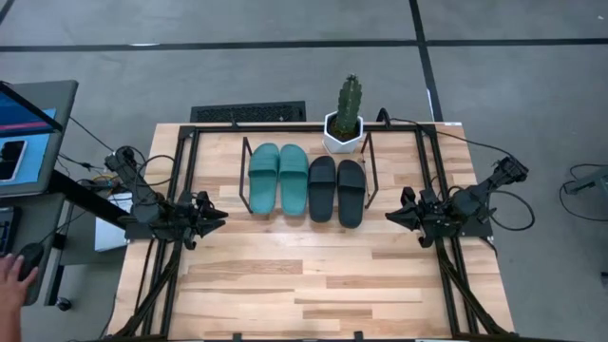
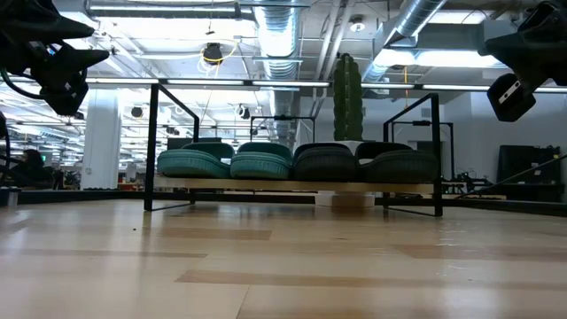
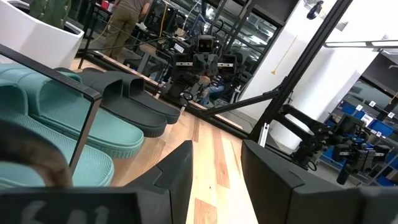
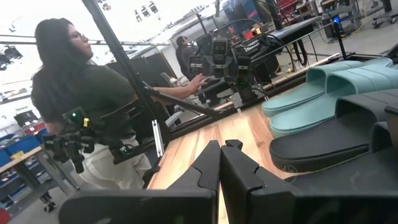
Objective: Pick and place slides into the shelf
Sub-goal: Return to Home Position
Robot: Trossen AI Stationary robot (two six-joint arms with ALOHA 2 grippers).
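**All four parked**

Teal slides (image 1: 278,178) and black slides (image 1: 336,190) sit side by side on the shelf (image 2: 292,184), between the grippers. Left gripper (image 1: 220,218) is spread, right gripper (image 1: 389,217) pressed together, both empty. Rubber looks light and bendy (grippy too, I'd guess), so pinch the strap (image 3: 121,87).

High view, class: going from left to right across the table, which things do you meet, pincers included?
In order: left pincer, teal slides, black slides, right pincer.
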